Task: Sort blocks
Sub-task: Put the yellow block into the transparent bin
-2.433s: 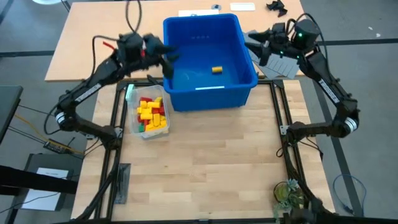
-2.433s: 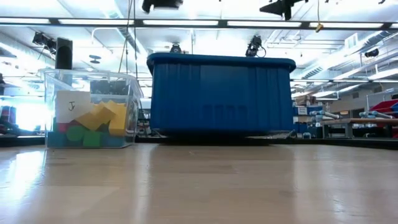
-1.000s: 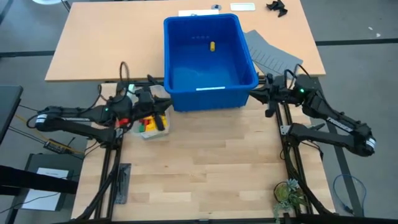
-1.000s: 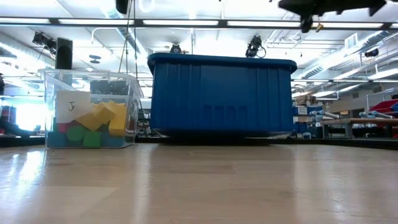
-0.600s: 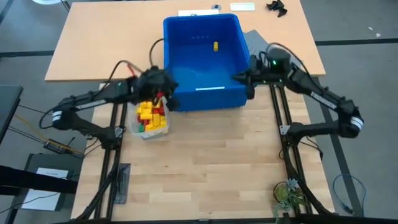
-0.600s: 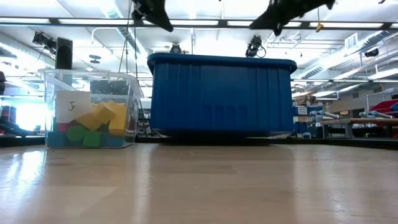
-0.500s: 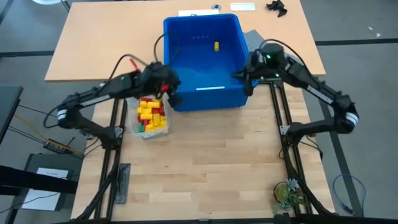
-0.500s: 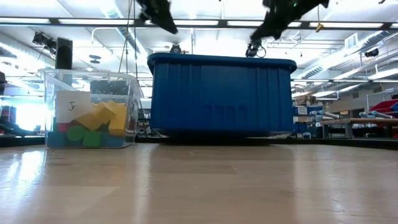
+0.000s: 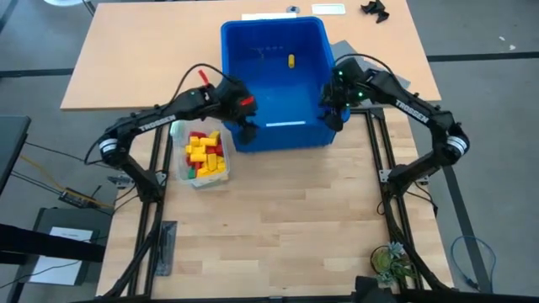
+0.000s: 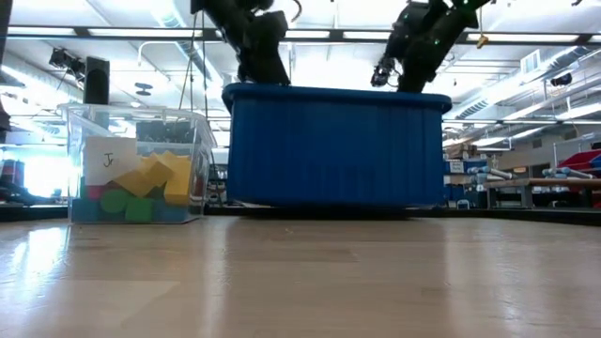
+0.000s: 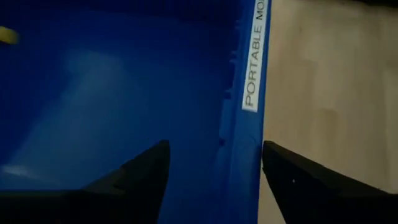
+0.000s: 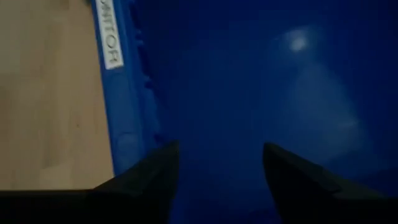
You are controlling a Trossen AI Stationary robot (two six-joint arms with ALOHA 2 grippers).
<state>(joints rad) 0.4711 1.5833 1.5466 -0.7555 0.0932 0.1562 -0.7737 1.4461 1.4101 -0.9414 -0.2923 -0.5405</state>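
In the low view the blue bin [image 10: 336, 145] hides its own inside, so the yellow block [image 9: 291, 61] seen from above cannot be seen there. The clear tub [image 10: 137, 165] shows only its front blocks [image 10: 155, 178]. The bin's white label [image 11: 251, 59] reads "PORTABLE MO", then is cut off.

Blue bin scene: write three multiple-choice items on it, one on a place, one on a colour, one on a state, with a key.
1. Where is the clear tub?
A. inside the bin
B. beside the bin's left front corner
C. behind the bin

2. What colour is the lone block in the blue bin?
A. yellow
B. green
C. red

3. How do the left gripper's fingers stand?
A. shut on a block
B. apart, astride the bin's rim
C. shut, empty

Key: 1 B, the high view shows the tub there. 2 A, a single yellow piece lies near the far wall. 3 B, the left wrist view shows the rim between spread fingers.
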